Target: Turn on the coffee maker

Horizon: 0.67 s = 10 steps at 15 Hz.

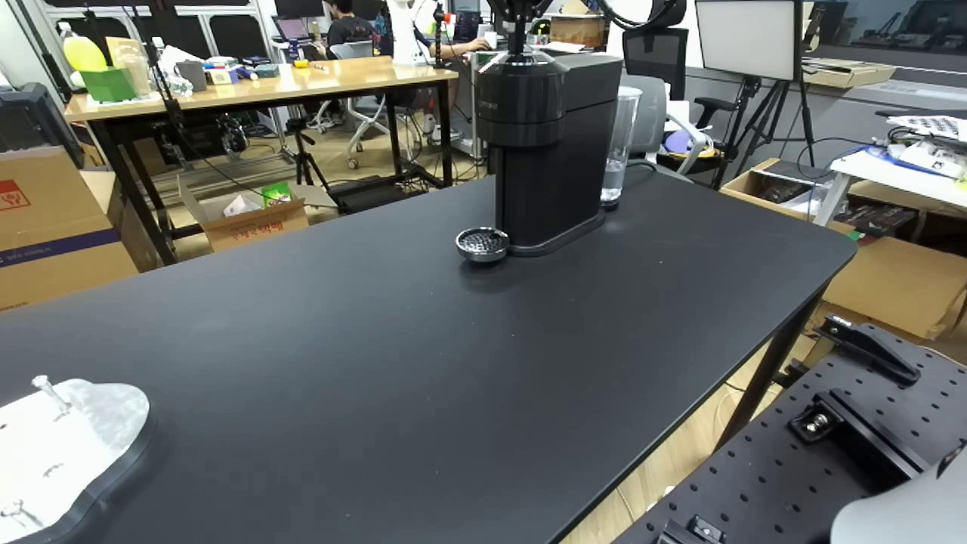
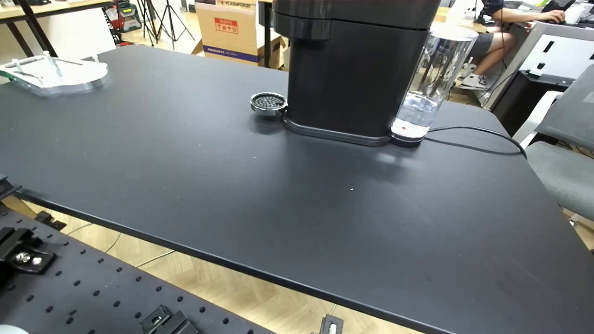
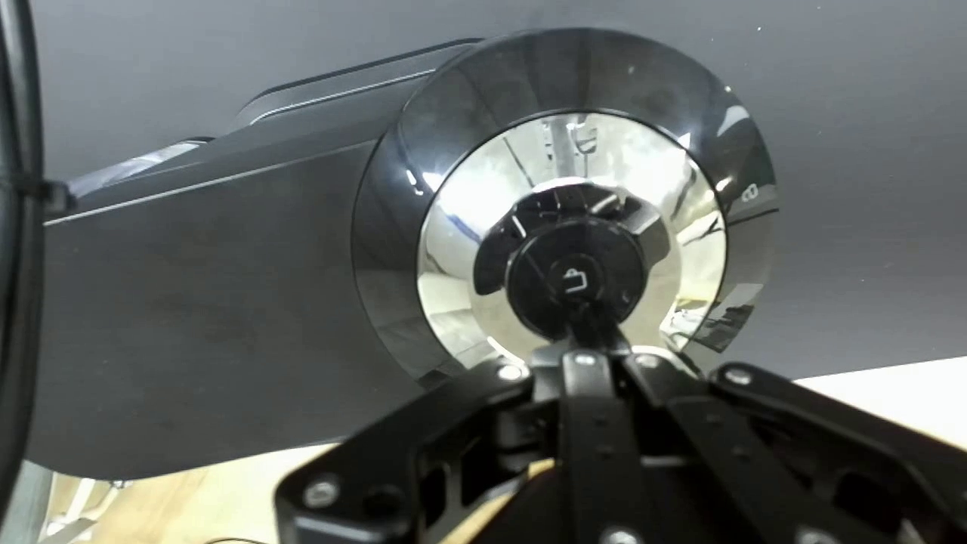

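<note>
The black coffee maker [image 1: 551, 166] stands upright on the dark table in both exterior views [image 2: 348, 79], its upper part cut off in one of them. Its round drip tray [image 1: 483, 245] sticks out at the base, and the clear tank [image 1: 618, 143] stands behind it. In the wrist view its shiny domed top [image 3: 461, 219] has a round black button [image 3: 559, 261] with a white cup mark. My gripper [image 3: 593, 321] is shut, with nothing seen between its fingertips. The tips point down at the button's near edge; whether they touch it I cannot tell. The gripper [image 1: 518, 38] also shows above the machine in an exterior view.
A white, irregular plate with short pegs [image 1: 91, 423] lies at the far end of the table [image 1: 340, 363]. A power cord [image 2: 473, 130] runs from behind the tank. A perforated black mounting board [image 1: 755, 461] stands beside the table's edge. A cable [image 3: 19, 227] hangs at the wrist view's left.
</note>
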Motion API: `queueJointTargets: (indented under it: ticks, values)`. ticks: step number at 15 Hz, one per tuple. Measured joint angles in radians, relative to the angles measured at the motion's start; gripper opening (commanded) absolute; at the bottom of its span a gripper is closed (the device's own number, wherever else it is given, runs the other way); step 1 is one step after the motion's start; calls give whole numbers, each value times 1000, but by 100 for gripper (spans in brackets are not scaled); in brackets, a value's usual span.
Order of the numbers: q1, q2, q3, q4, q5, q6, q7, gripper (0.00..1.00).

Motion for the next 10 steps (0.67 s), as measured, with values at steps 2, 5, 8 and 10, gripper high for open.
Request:
queueJointTargets:
  ticks: [2,5,8,10]
  values:
    - [0,10,0,17,0,-18,1,0]
    - [0,18,0,32,1,-36,1,0]
    - [0,20,0,37,1,-42,1,0]
    - [0,20,1,37,1,-42,1,0]
